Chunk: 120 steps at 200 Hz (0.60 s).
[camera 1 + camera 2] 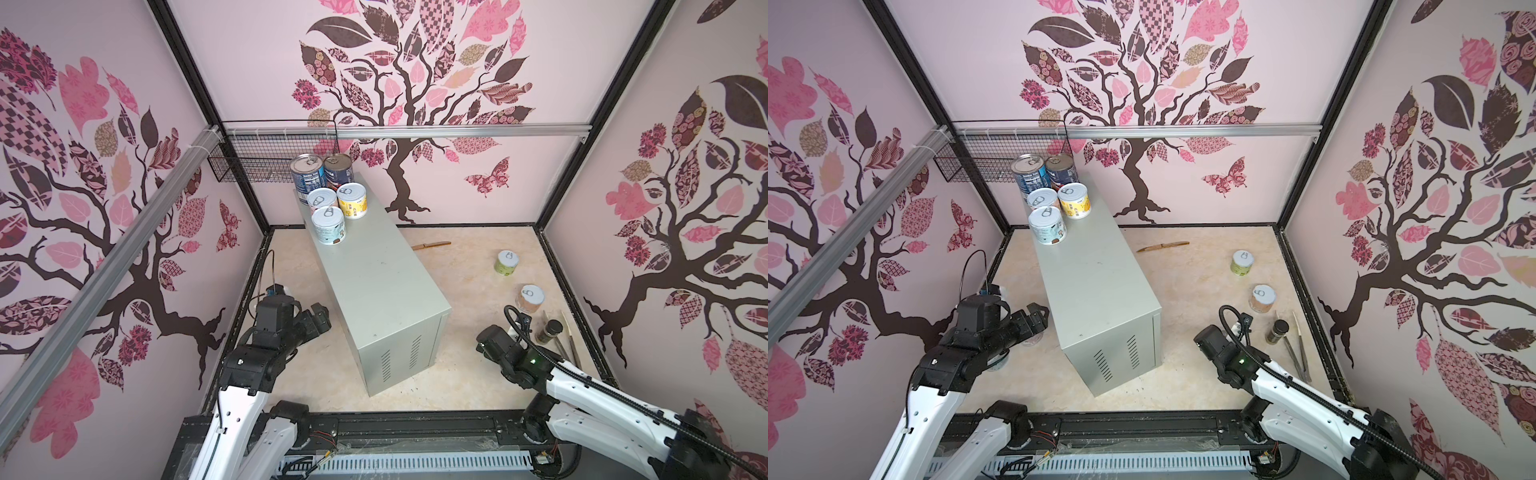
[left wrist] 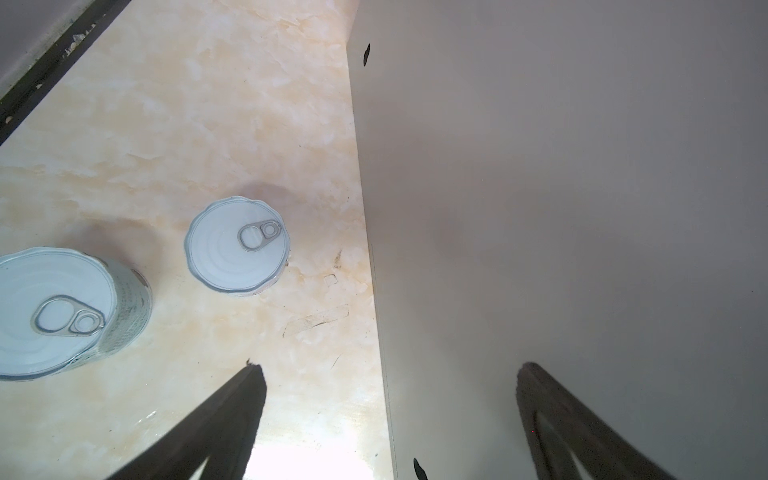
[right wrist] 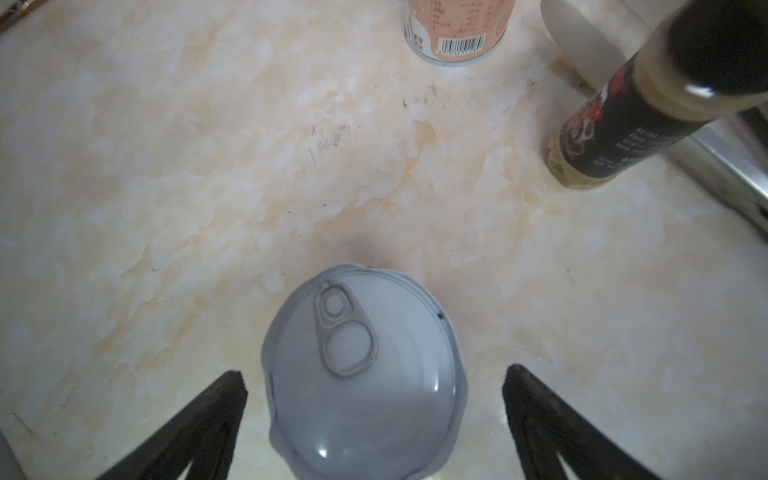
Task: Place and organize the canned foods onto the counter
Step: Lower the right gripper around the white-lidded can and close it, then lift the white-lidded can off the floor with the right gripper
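Left hand [image 2: 390, 366] and right hand [image 3: 374, 370] spread empty; 5 tins [image 1: 328, 224] on counter [image 1: 386, 282], 5 on floor [image 1: 457, 299]

txt: none legible | peach can [image 3: 457, 25] — barcode [image 3: 460, 45], digits too blurred

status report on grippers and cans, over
Left gripper and right gripper open, empty. Right hovers over a floor can. Five cans on counter. Bottle nearby, not blocking.

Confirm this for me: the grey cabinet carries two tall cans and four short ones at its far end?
Not quite: the short cans there number three, not four. The two tall cans do stand with them at the far end of the grey cabinet. Both top views show this.
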### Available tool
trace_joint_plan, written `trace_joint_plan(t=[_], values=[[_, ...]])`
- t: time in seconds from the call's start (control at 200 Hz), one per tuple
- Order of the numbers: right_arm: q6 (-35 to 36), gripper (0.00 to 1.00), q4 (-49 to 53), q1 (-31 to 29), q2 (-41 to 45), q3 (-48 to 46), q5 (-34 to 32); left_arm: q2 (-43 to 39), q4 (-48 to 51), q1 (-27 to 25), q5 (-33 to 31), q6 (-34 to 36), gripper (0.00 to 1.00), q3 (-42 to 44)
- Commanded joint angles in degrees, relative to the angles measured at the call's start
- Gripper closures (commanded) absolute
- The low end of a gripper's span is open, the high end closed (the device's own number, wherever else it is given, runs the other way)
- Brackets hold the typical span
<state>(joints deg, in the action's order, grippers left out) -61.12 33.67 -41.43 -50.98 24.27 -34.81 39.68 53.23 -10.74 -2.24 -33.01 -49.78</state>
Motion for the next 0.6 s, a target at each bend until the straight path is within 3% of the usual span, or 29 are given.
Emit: trace_joint_plan(t=[0.0,0.595], values=[[-0.35,0.0,-2.87,0.15,-2.51,-0.5,0.66,-0.74,-0.59,0.37,0.41,0.67,0.02,1.53],[0.71,0.0,-16.99,0.19,-12.03,-2.85,1.29,-0.55,-0.68,0.37,0.65,0.84,0.02,1.55]])
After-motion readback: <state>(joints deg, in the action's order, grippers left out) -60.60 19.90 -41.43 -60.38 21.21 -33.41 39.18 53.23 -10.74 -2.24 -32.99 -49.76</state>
